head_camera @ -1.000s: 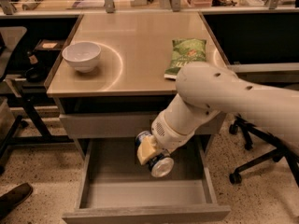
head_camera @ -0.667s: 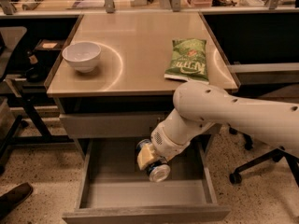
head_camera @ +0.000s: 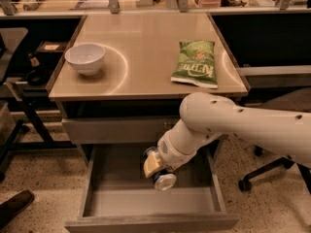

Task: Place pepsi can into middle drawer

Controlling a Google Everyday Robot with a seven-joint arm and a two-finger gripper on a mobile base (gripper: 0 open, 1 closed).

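The pepsi can [head_camera: 164, 180] shows mostly its silver end, with a dark body behind it. It hangs tilted inside the open middle drawer [head_camera: 121, 204], just above the grey floor near the middle. My gripper [head_camera: 156, 167] reaches down into the drawer from the right on the white arm [head_camera: 228, 123] and is shut on the can. Its pale yellow fingers [head_camera: 150, 165] clamp the can's middle. The drawer's grey front [head_camera: 150, 223] is nearest the camera.
A white bowl [head_camera: 85, 58] sits at the left on the tan tabletop [head_camera: 141, 47]. A green chip bag [head_camera: 195, 64] lies at the right. A closed drawer front [head_camera: 112, 129] is above the open drawer. An office chair base [head_camera: 252, 178] stands on the floor at the right.
The arm has lowered and swung a little left. The gripper and the can have sunk slightly deeper into the open drawer.
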